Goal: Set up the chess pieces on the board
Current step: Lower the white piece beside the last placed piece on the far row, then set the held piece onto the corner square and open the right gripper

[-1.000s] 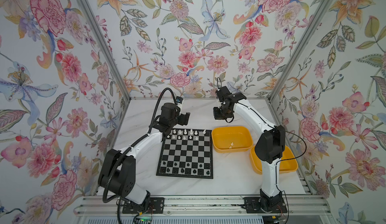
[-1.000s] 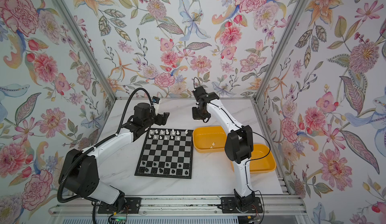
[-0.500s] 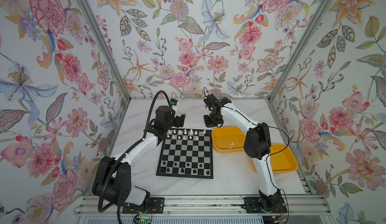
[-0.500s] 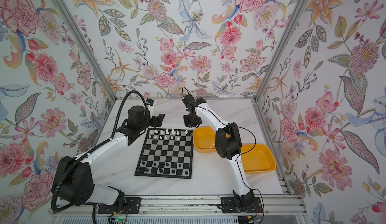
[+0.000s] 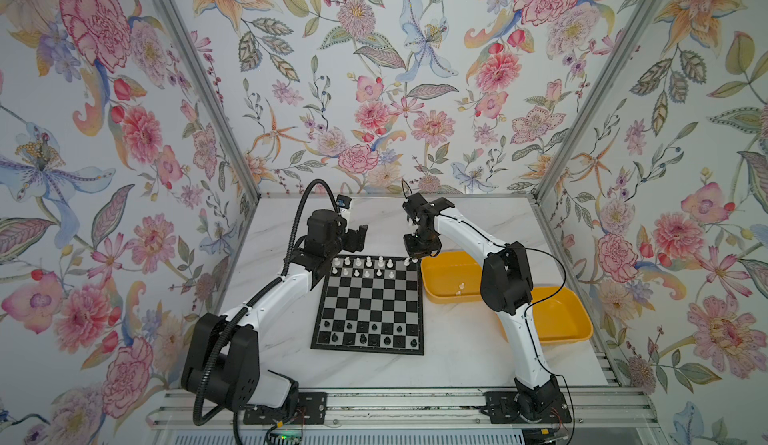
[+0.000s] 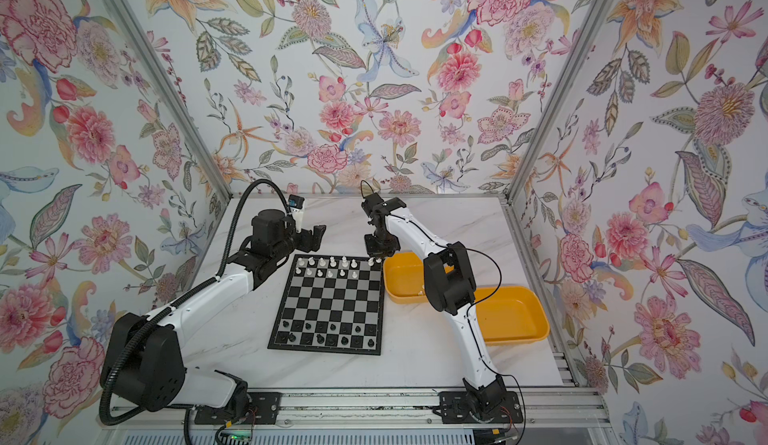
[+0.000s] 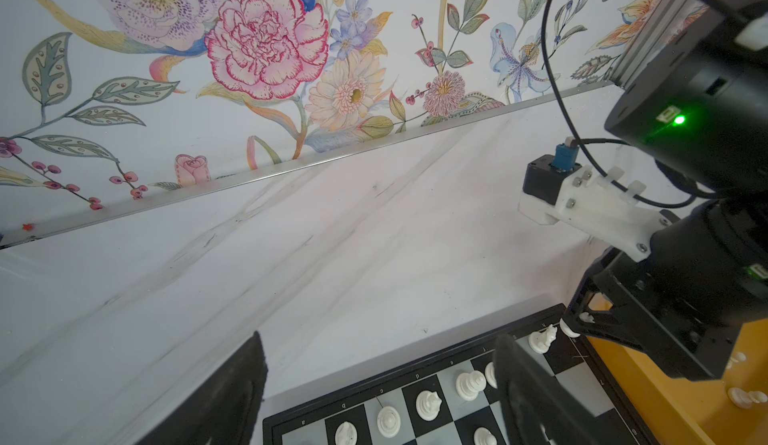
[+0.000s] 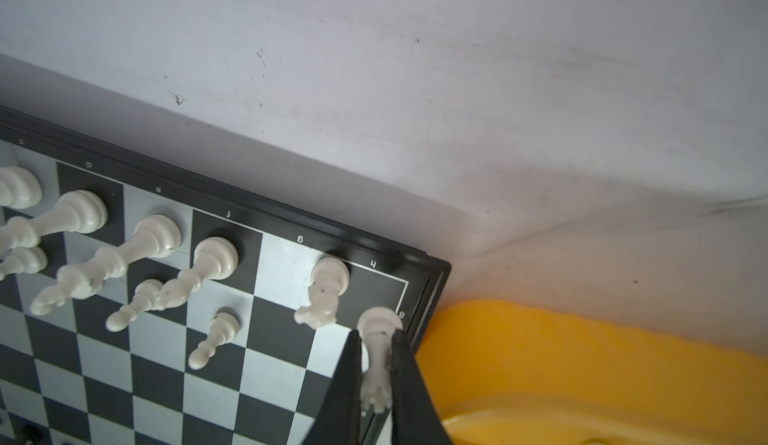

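Though small, letters (image 8: 300, 239) along board (image 8: 266, 374) border

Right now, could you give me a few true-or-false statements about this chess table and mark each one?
The right arm's jaws are shut on a white piece at the board's far right corner. True.
The left arm's jaws grip a black piece. False: they stand open and empty.
The black pieces stand in the board's near rows. True.
The yellow tub beside the board is empty. False: a few white pieces lie in it.
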Motion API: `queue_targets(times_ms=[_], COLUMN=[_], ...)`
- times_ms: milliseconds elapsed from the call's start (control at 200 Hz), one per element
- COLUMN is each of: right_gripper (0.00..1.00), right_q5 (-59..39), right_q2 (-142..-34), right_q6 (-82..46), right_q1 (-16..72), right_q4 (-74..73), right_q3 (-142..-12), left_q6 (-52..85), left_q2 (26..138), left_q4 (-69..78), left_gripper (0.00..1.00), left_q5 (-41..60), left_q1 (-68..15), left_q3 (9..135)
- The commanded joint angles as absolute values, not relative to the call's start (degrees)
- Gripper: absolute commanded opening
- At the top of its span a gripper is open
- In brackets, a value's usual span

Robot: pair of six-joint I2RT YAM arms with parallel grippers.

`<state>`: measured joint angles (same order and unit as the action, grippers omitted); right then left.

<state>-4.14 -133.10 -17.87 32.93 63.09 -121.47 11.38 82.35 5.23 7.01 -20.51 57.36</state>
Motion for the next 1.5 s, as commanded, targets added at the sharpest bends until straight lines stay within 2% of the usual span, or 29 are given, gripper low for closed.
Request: queue_targets(times_ms=[0, 1496], right_gripper=[0.13, 0.13], right_q5=[-4.75, -6.53], right_q2=[-134.38, -140.28], right_q6=[-16.71, -17.70], right_q1=[33.31, 34.28], right_q4=[64.42, 64.86], right_q3=[-121.03, -126.58], left_q6=[12.22, 12.13], left_q2=[81.57, 79.80], left_q4=[5.95, 6.37], left_gripper=[0.87, 0.86], left_q5=[6.25, 7.37], left_q1=[-19.80, -17.17], left_q3=[56.51, 54.20])
